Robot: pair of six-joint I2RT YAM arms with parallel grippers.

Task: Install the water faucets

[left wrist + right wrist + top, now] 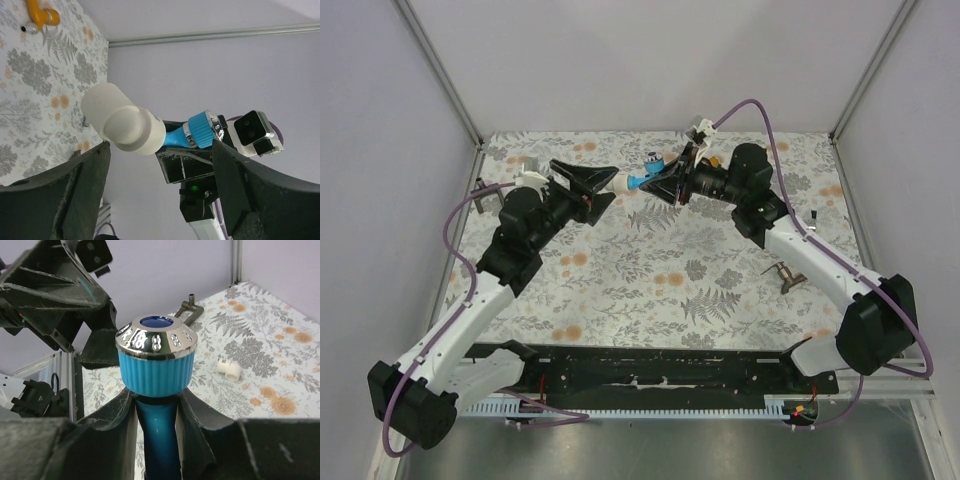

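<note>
The bright blue water faucet [156,357] has a ribbed knob with a chrome cap, and my right gripper [156,400] is shut on its stem. A white cylindrical fitting [125,125] sits on the other end of the blue faucet [197,134]. My left gripper [161,146] is open, its jaws standing wide on either side just below the fitting without touching it. From above, both grippers meet in mid-air over the back of the table, left gripper [605,190] facing right gripper [658,185]. The orange faucet [40,15] lies on the table.
A loose white fitting [229,369] lies on the flowered tablecloth. A dark metal faucet [785,275] lies at the right of the table beside my right arm. Another dark faucet [189,310] lies farther off. Grey walls enclose the table on three sides.
</note>
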